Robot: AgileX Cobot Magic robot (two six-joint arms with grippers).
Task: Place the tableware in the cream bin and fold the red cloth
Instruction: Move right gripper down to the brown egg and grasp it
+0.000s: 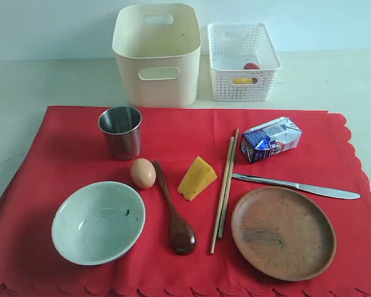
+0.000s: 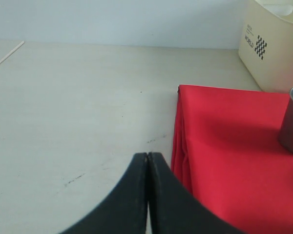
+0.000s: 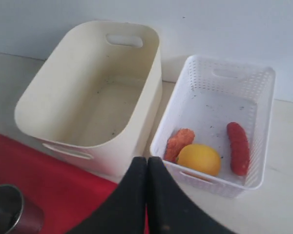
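My left pincer [image 2: 147, 158] and right pincer [image 3: 147, 162] are clenched empty. The steel cup [image 1: 122, 141] looks light and slippery; I'd pinch its rim.

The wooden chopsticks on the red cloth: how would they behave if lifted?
The chopsticks look thin and straight, so probably light and stiff. They lie flat on the red cloth, so pinching them may be awkward. As two loose sticks, one might slip out.
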